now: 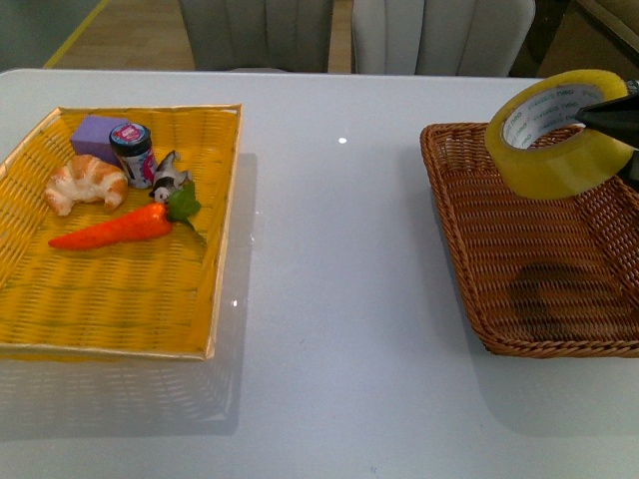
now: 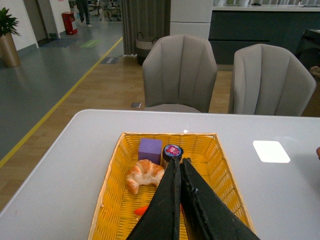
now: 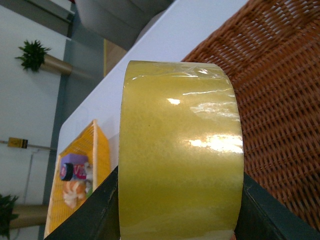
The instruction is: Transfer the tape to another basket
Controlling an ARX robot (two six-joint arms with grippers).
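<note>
The tape, a wide yellowish roll with a white core printed in green, hangs tilted in the air above the far part of the dark brown wicker basket. My right gripper is shut on the tape at the right edge of the front view. In the right wrist view the roll fills the space between the two black fingers, with the brown basket below it. My left gripper is shut and empty, on the near side of the yellow basket; it does not show in the front view.
The yellow woven basket at the left holds a croissant, a purple block, a small jar, a toy carrot and a small grey object. Two grey chairs stand behind the white table.
</note>
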